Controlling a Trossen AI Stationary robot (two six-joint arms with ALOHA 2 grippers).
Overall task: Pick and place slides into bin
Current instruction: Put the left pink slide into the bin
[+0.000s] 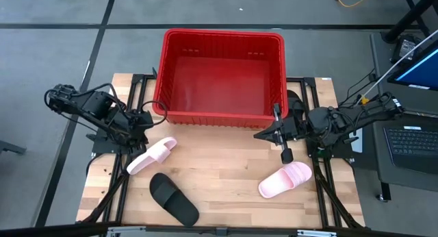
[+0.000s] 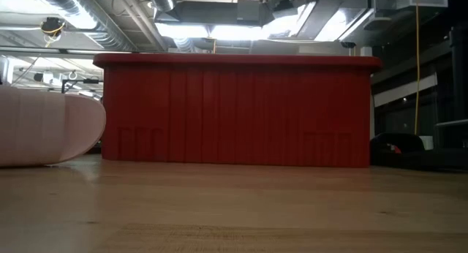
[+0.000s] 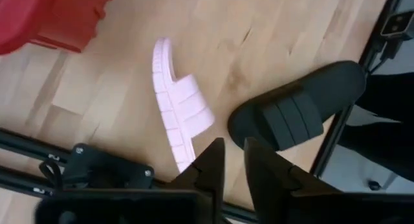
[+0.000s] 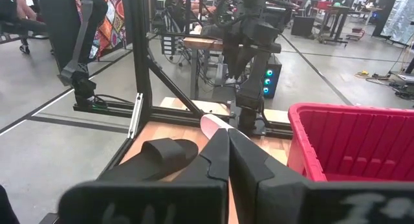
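Observation:
The red bin stands at the table's far middle and shows in the low view. One pale pink slide lies on its side at the left, and also shows in the left wrist view. A black slide lies near the front edge. The other pink slide lies at the right. A dark shape by the bin's right wall is partly hidden by my right arm. My left gripper hovers narrowly open beside the left pink slide. My right gripper is shut and empty, above the wood in front of the bin's near right corner.
Black frame rails run along both table sides. Bare wood lies between the slides in front of the bin. A laptop sits off the table's right edge.

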